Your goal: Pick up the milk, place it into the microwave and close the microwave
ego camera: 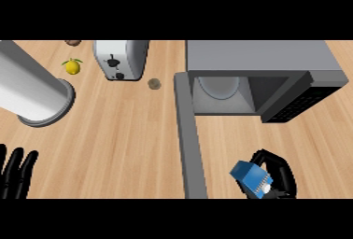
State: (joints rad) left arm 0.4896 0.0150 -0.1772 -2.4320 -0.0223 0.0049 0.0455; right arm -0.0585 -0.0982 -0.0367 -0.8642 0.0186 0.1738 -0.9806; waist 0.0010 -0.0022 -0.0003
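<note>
Fingers [276,163] round milk [252,179] — tilted up-left

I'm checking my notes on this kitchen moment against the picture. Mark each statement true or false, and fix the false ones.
1. The microwave door is open. True.
2. The milk carton is inside the microwave. False: it is in the right hand, in front of the microwave.
3. The left hand holds the lemon. False: it rests open at the lower left edge, and the lemon lies on the counter beside the toaster.
4. A plate sits inside the microwave. True.
</note>
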